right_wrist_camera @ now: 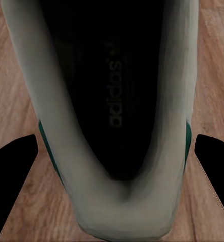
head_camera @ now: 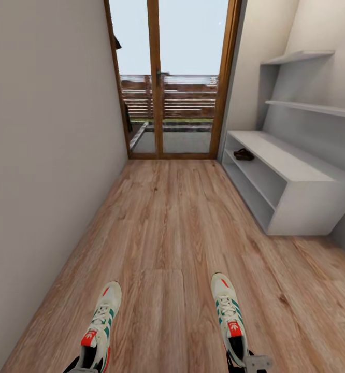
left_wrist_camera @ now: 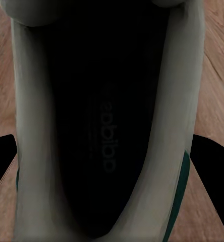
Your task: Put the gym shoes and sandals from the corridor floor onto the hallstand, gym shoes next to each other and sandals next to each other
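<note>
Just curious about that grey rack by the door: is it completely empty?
No, a dark brown sandal lies on the middle tier of the rack, at its far end near the door.

Two gym shoes (head_camera: pixel 101 326) (head_camera: pixel 229 317) held, one in each gripper; sandal (head_camera: pixel 243 154) in hallstand (head_camera: pixel 297 191), right.

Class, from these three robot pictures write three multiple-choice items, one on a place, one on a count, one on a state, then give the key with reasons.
1. Where does the dark sandal lie?
A. on the hallstand's upper tier
B. on the floor by the door
C. on a wall shelf

2. How many gym shoes show in the head view?
A. one
B. two
C. four

3. How are the glass doors?
A. closed
B. wide open
C. off their frame

Key: 1 A, it sits under the bench top, at the door end. 2 B, the left gym shoe and the right gym shoe. 3 A, both panes sit flush in the frame.
</note>
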Robot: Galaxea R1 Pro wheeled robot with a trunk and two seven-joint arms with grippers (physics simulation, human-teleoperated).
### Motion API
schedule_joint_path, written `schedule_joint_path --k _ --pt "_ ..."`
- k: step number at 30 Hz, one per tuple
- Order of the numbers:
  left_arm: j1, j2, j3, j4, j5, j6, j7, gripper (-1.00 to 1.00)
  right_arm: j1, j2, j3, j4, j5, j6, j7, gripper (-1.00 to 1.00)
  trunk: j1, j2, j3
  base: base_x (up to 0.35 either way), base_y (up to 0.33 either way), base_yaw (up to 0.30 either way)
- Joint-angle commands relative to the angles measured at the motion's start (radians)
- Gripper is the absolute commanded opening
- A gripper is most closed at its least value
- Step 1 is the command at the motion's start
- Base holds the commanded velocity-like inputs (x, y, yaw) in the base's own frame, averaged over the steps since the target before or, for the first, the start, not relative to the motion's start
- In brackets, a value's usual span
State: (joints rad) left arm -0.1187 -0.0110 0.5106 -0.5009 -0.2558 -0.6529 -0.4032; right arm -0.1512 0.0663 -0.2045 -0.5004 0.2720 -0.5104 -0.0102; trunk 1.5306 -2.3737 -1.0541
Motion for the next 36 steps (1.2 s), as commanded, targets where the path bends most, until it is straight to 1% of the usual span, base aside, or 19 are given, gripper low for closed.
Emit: schedule_joint_path --k 1,21,36 --pt "-0.001 -0.001 0.008 -0.001 -0.007 -0.003 -0.006 -1.00 -0.001 0.001 -0.007 0.000 0.010 -0.003 0.000 -1.00 0.000 0.000 -0.001 0.338 0.000 0.000" --pt "0.000 -0.002 0.008 0.001 -0.005 -0.003 -0.006 -1.00 -0.001 0.001 -0.007 0.000 0.010 -0.003 -0.002 -1.00 0.000 0.000 0.000 0.338 0.000 0.000" --pt "0.000 -0.002 0.007 0.008 -0.006 -0.004 -0.006 -1.00 -0.001 0.001 -0.006 0.000 0.010 -0.006 -0.002 -1.00 0.000 0.000 0.014 0.338 0.000 0.000"
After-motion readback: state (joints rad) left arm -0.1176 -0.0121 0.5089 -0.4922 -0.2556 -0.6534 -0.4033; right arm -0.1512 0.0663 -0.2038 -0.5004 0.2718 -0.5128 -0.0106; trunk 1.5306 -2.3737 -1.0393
